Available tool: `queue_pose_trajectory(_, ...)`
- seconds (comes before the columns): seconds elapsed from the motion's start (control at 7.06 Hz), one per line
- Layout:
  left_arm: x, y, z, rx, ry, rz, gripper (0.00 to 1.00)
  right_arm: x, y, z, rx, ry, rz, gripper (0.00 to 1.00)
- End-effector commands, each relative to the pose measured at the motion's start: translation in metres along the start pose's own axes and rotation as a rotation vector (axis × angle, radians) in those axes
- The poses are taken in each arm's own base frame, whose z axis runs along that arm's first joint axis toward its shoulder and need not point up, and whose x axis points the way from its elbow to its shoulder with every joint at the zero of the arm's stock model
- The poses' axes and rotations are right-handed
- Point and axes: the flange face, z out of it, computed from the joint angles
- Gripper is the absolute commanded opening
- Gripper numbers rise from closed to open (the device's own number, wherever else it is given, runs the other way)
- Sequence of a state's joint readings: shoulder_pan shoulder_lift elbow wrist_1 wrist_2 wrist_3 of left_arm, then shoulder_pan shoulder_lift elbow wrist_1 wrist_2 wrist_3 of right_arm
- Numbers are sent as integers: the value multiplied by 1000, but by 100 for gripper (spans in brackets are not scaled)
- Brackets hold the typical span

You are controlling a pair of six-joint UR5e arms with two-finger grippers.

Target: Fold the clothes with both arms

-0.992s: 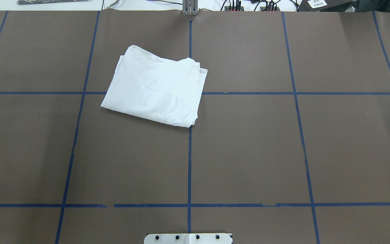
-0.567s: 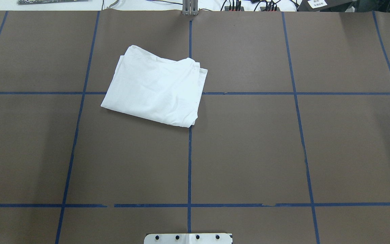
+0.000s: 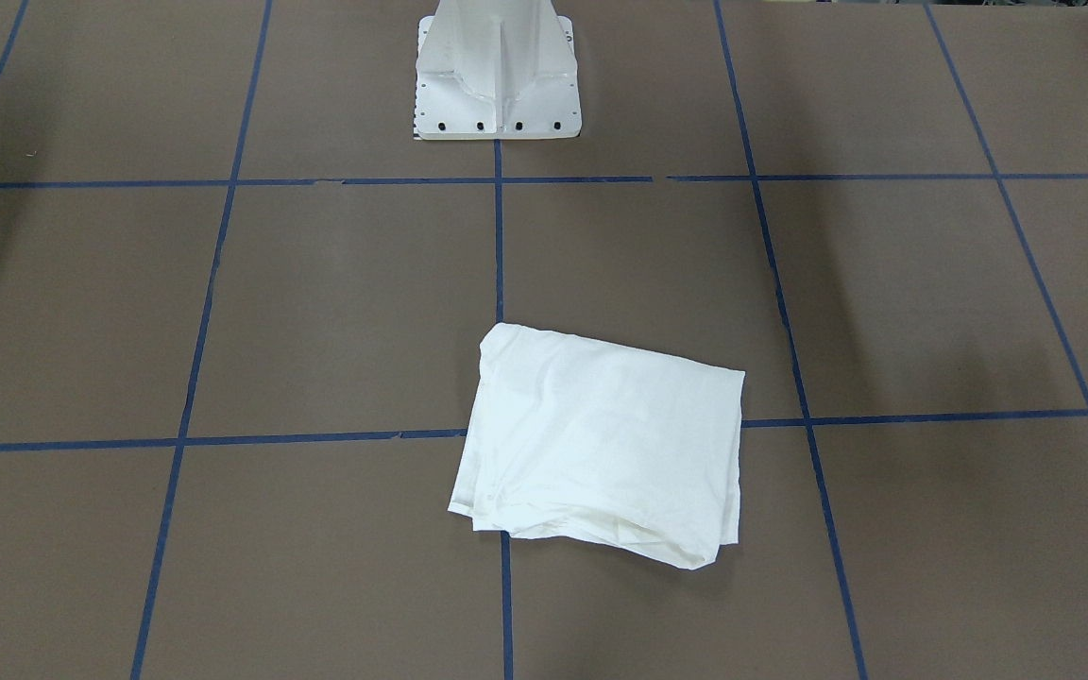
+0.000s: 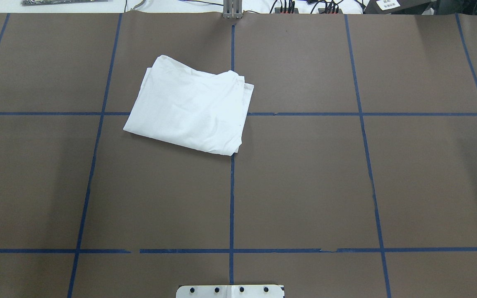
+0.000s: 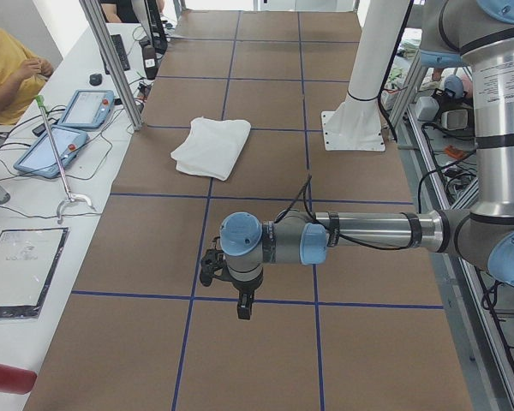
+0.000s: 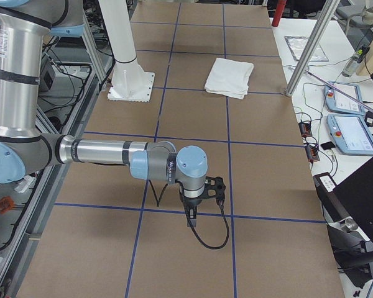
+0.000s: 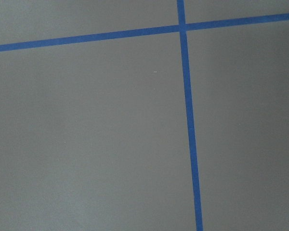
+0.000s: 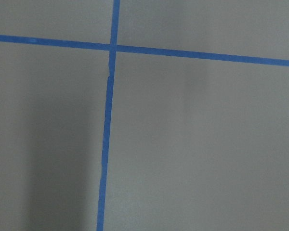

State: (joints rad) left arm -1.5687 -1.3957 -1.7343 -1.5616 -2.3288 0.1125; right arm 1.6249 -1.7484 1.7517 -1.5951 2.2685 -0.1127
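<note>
**On the worktop's left half: a folded shirt, with both arms held clear of it**

On the brown worktop (image 4: 304, 186) the white T-shirt (image 4: 189, 111) is shown as a compact, roughly rectangular bundle, set slightly askew to the blue tape grid (image 4: 232, 198). It is placed on the robot's left of the centre line, with its right-hand end lying over that line. It lies across the far cross line, well apart from the white pedestal (image 3: 497, 66). A smooth, closed edge is turned toward the robot, and the looser, layered edges are turned toward the operators' side. This is judged consistent with cloth doubled away from the base. No print, collar or label is exposed on the upper face.

The left arm (image 5: 368, 231) and the right arm (image 6: 105, 152) are seen only in the side views. Each is stretched out low and level over its own end of the worktop. The left tool (image 5: 244, 304) and the right tool (image 6: 191, 217) are hung above bare paper near a tape crossing. Only paper and tape are recorded by the wrist cameras.

Whether the fingers of either tool are apart or together cannot be told, but the shirt is plainly clamped by neither. The folding is judged finished or nearly so. The arms are judged to be held aside so that the bundle is left unobstructed and undisturbed.
</note>
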Motion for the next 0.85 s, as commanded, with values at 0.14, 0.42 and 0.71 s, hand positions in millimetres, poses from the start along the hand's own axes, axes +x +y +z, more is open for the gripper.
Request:
queue_pose_trajectory(0.14,-1,1,0,1,0,-1,100,1,1,2,-3,1,4,100)
queue_pose_trajectory(0.42,-5,3,2,-4,0,-12,100,2,1,2,-5,4,4,100)
queue_pose_trajectory(0.71,-9,9,7,-15,2,-22,100,1,0,1,-1,3,2,100)
